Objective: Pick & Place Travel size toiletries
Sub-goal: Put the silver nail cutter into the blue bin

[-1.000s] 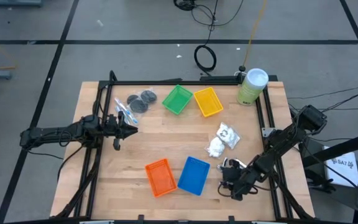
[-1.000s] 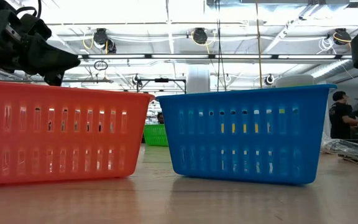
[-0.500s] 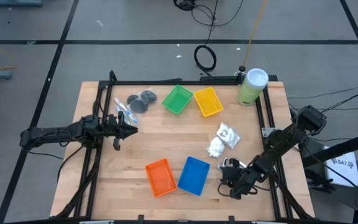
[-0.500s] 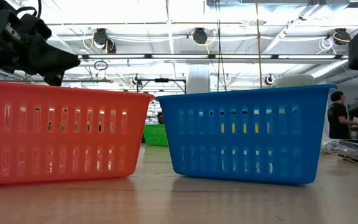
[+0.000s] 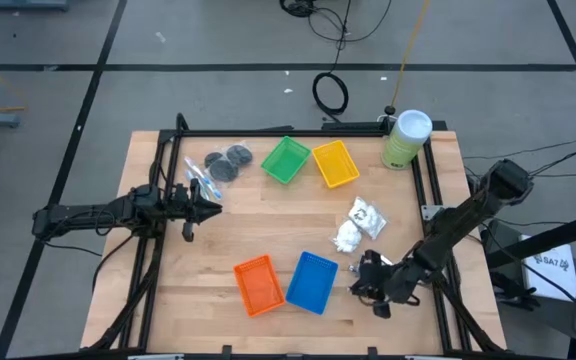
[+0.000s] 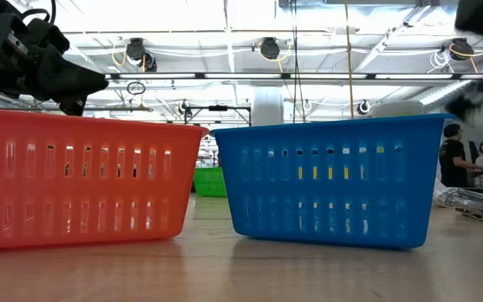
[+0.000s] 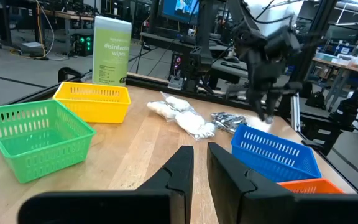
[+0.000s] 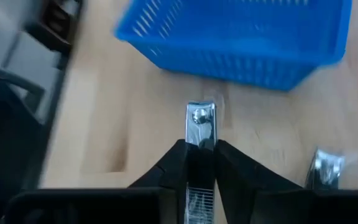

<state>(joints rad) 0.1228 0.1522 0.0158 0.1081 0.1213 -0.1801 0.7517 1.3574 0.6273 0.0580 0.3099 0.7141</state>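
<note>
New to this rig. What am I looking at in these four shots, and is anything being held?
Two robot arms work at a wooden table. One camera looks straight down, one sits at table height in front of the orange tray and blue tray, and one rides on each wrist. Also on the table are a green tray, a yellow tray, a wipes canister, white packets, dark discs and clear sticks. The right end effector, beside the blue tray, is closed on a slim silver item. The left end effector waits near the sticks, closed on nothing.
</note>
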